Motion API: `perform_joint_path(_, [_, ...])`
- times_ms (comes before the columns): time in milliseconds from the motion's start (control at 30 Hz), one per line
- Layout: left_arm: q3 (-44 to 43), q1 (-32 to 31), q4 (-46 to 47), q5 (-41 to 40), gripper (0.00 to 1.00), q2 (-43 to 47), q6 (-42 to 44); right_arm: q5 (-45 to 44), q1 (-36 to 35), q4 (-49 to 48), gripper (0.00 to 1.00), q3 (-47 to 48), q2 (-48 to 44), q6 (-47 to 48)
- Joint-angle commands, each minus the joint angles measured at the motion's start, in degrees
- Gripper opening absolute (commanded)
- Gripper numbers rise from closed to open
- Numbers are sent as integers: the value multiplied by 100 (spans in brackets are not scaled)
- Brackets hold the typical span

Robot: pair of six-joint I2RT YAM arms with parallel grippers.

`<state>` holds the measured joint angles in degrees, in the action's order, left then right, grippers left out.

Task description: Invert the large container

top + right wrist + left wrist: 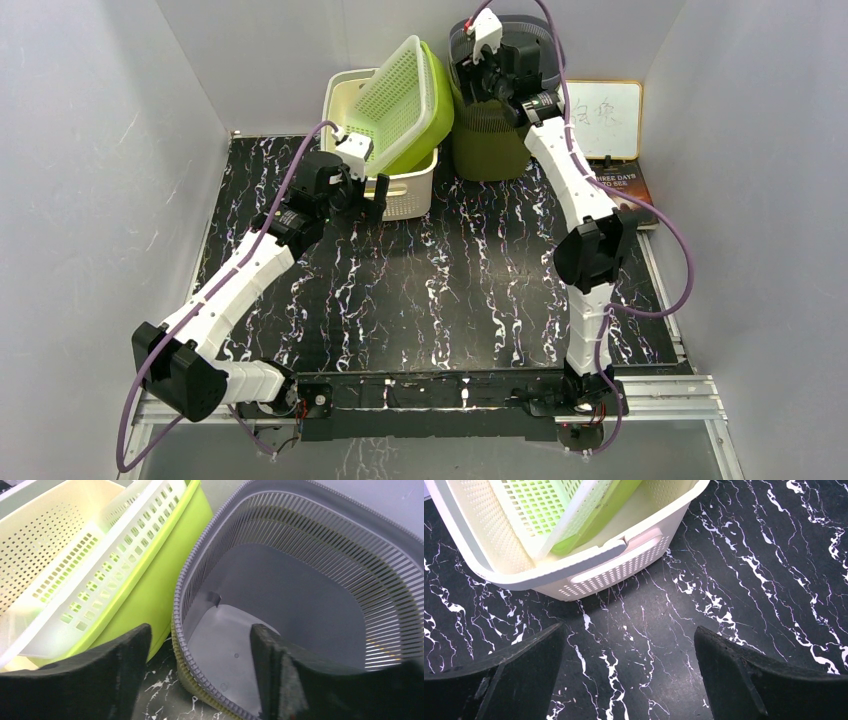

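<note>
The large container (490,145) stands upright at the back right, an olive slatted basket with a grey slatted one (300,580) nested inside it. My right gripper (476,82) hangs over its left rim and is open. In the right wrist view the right gripper (200,642) straddles that rim, one finger outside and the other inside, with gaps on both sides. My left gripper (377,196) is open over the bare table in front of the white basket. Between the fingers of the left gripper (629,652) lies only marble tabletop.
A white perforated basket (405,190) stands at the back centre, close to the large container's left side. A lime-green basket with a pale perforated insert (405,95) leans tilted inside it. A whiteboard (605,115) and a book (625,185) lie at the far right. Grey walls enclose the table.
</note>
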<state>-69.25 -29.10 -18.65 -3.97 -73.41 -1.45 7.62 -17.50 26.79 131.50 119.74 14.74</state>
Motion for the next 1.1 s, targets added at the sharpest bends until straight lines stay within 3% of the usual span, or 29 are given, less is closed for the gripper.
perform_joint_path(0, [-29, -34, -215, -148, 98, 100, 65, -42, 63, -314, 47, 492, 133, 136])
perform_joint_path(67, [-64, -25, -275, -157, 98, 94, 66, -26, 101, -348, 30, 490, 168, 125])
perform_joint_path(267, [-135, -26, -447, -187, 98, 62, 65, 306, 161, -216, 44, 490, 270, 175])
perform_joint_path(433, [-114, -33, -569, -229, 98, 109, 53, 540, 176, -8, 42, 490, 289, 207])
perform_joint_path(500, [-123, -25, -610, -259, 98, 137, 52, 605, 181, 108, 34, 461, 259, 218])
perform_joint_path(600, [-132, -21, -622, -277, 98, 189, 51, 643, 178, 160, 12, 301, 153, 263])
perform_joint_path(667, [-132, -27, -628, -273, 98, 199, 35, 719, 177, 161, 9, 146, 42, 350])
perform_joint_path(733, [-128, -30, -666, -248, 98, 203, 7, 861, 181, 237, 11, 105, -17, 415])
perform_joint_path(833, [-124, -34, -737, -255, 98, 253, -7, 861, 179, 379, 22, 151, -39, 406])
perform_joint_path(967, [-148, -32, -758, -327, 98, 356, -4, 719, 179, 469, 20, 137, -77, 391])
perform_joint_path(1067, [-187, -27, -790, -343, 98, 385, -1, 501, 179, 407, 32, -2, -136, 336])
